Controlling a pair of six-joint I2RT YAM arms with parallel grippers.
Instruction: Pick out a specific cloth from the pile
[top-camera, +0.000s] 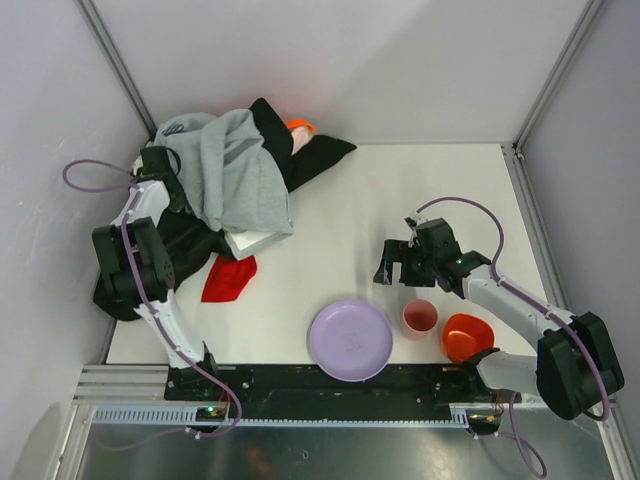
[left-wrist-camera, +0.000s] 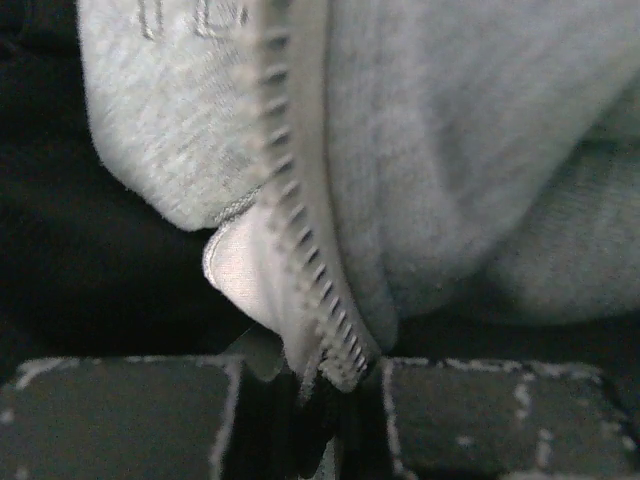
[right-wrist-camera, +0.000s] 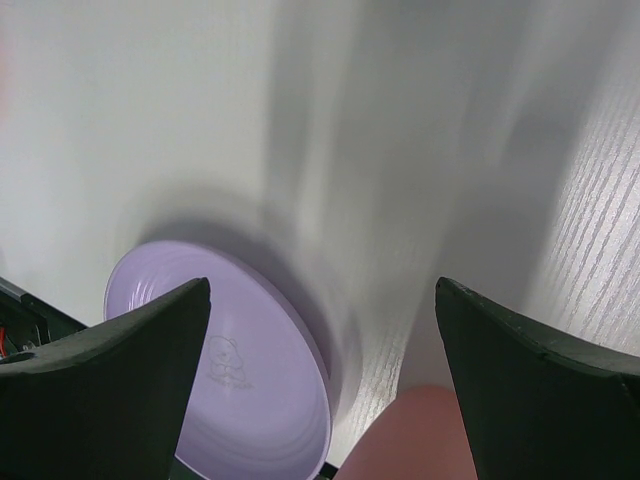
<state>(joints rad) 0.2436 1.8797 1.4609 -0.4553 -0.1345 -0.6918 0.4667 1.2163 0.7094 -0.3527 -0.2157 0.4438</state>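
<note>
Cloth — apart from left end effector

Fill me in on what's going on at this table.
The left claw is shut on the zipper edge of the gray sweatshirt atop the pile of clothes. The small red cloth lies on the table at the pile's near edge, not held. The right claw hangs open above the table near the purple plate and pink cup.

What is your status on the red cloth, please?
Left gripper shut on gray sweatshirt. Right gripper open, empty. Red cloth exposed beside pile, ungripped.
</note>
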